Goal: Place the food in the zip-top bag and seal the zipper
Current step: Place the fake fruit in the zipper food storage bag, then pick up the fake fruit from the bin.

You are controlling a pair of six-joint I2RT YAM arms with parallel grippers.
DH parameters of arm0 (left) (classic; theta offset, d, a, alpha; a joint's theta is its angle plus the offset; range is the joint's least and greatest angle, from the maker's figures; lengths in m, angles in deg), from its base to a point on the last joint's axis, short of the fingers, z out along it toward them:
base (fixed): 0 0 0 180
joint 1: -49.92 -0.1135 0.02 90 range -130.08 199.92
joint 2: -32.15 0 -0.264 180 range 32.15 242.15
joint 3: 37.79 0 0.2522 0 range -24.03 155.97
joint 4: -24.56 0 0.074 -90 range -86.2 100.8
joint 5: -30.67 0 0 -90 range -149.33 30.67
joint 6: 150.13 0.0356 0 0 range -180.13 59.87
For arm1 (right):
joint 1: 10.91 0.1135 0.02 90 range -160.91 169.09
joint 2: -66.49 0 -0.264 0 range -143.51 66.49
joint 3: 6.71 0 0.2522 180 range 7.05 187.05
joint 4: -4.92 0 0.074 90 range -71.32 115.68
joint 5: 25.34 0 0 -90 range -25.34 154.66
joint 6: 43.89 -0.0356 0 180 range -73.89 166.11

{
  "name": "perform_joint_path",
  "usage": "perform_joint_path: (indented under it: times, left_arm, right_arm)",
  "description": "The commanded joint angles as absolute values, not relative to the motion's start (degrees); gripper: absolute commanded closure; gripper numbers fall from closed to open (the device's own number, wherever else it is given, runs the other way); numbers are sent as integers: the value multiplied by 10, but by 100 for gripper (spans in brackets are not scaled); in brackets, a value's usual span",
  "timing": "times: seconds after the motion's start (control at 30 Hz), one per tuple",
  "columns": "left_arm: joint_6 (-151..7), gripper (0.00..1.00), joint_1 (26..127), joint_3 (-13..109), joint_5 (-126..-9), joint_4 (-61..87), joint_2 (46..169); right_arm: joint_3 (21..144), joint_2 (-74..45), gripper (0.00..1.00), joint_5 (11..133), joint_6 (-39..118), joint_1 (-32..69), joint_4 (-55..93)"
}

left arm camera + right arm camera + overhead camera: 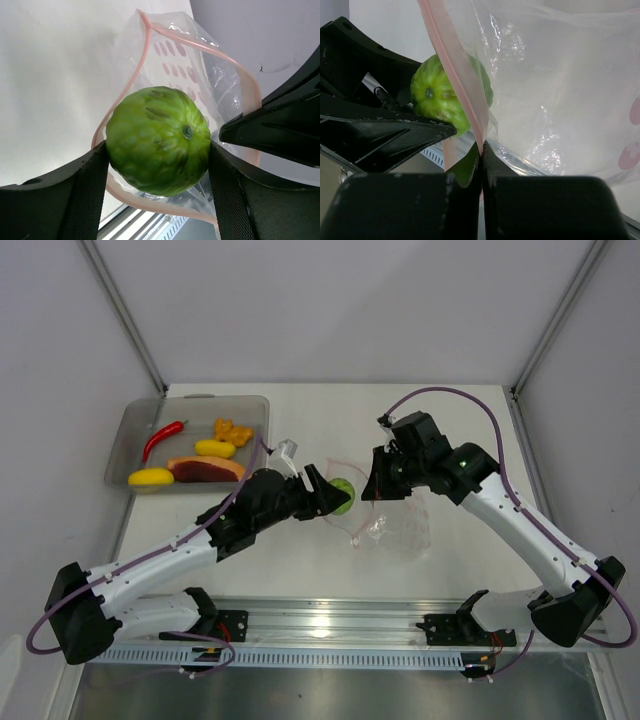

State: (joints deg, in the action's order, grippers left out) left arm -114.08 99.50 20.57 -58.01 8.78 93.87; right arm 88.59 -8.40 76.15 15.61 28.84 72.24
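Observation:
My left gripper point(333, 492) point(158, 152) is shut on the green round fruit point(343, 497) point(158, 140) point(437, 97), one finger on each side of it. The fruit hangs at the open mouth of the clear zip-top bag point(396, 528) point(200, 65) point(560, 90), framed by the pinkish-red zipper point(144, 55) point(454, 75). My right gripper point(379, 483) point(481, 148) is shut on the bag's zipper edge and holds the mouth up. The rest of the food lies in the grey tray point(133, 430): red chili point(163, 438), yellow pieces point(215, 448), orange bits point(233, 429), orange-red slice point(205, 468).
The tray sits at the table's back left corner. Grey walls and metal frame posts enclose the table on three sides. An aluminium rail point(330, 625) with both arm bases runs along the near edge.

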Motion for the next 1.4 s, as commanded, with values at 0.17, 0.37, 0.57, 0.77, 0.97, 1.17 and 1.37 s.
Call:
perform_joint_path:
  times: [0.17,0.37,0.57,0.77,0.97,1.17,1.37]
  left_arm:
    - [-1123,26,1004,243,-563,54,946]
    - [-1099,0,1012,250,-557,54,930]
    - [-1078,0,1016,264,-549,41,914]
    - [-1069,1,1016,253,-527,30,882]
    - [-1045,1,1015,273,-449,-26,855]
    - [-1053,1,999,306,-294,-96,837]
    - [-1112,0,918,313,-258,-142,852]
  right_arm:
    - [895,-73,100,775,146,290,705]
    - [895,-73,100,778,149,288,705]
    - [893,-72,100,783,153,282,704]
    - [893,-68,100,785,159,273,709]
    - [881,-65,100,767,167,272,713]
    - [872,-64,100,746,177,272,716]
    - [872,-72,100,735,187,273,725]
